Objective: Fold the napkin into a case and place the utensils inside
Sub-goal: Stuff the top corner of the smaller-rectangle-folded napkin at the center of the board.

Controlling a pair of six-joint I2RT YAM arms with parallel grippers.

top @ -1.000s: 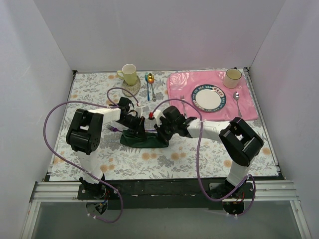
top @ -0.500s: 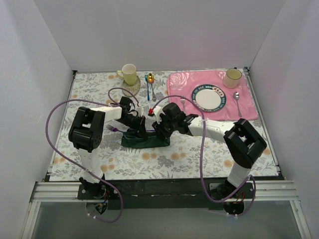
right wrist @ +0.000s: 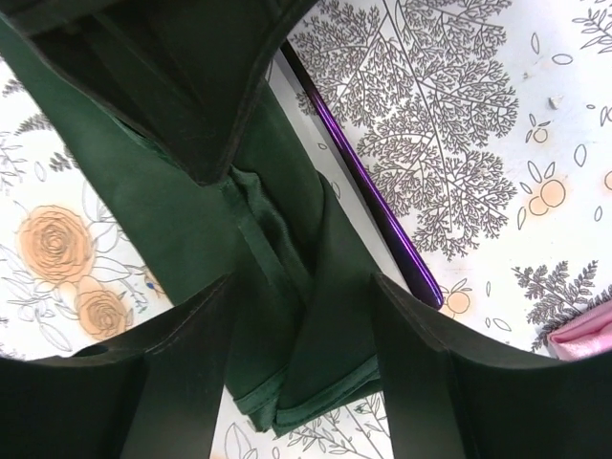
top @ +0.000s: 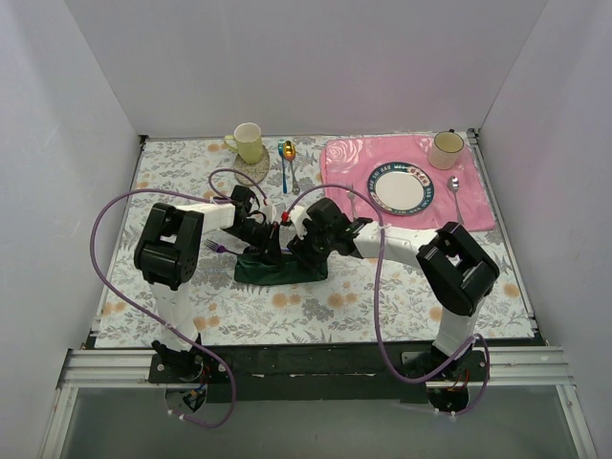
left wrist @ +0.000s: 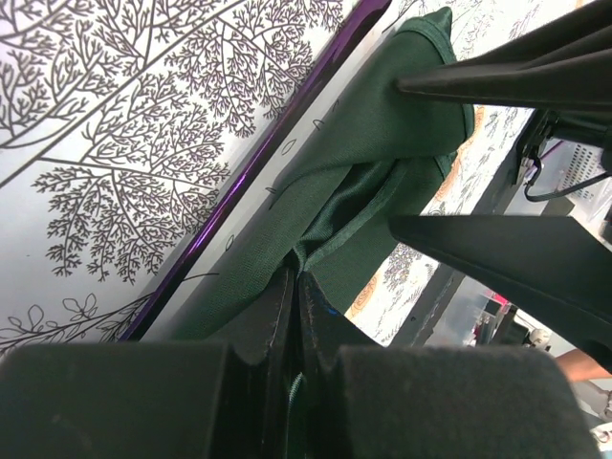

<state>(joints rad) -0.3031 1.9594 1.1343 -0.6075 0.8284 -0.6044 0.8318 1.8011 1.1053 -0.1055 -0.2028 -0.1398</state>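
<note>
The dark green napkin [top: 277, 271] lies folded into a narrow strip mid-table, between both arms. My left gripper [left wrist: 296, 282] is shut on a raised fold of the napkin [left wrist: 382, 124] near its middle. My right gripper [right wrist: 301, 287] is open, its fingers [right wrist: 182, 354] straddling the napkin [right wrist: 287, 239] without pinching it. A purple utensil handle [right wrist: 373, 206] lies along the cloth's far edge, and it also shows beside the cloth as a purple handle [left wrist: 258, 163] in the left wrist view. The purple fork's tines [top: 214, 248] stick out left of the cloth. The purple spoon cannot be told apart.
A yellow mug [top: 248, 142] and blue and gold spoons [top: 286, 158] sit at the back. At the right back a pink placemat [top: 478, 206] carries a plate [top: 400, 187], a cup [top: 446, 148], a silver fork [top: 351, 201] and a silver spoon [top: 456, 191].
My right gripper has opened and let go of the napkin, and its arm has shifted slightly left. The left gripper has kept its hold on the fold.
</note>
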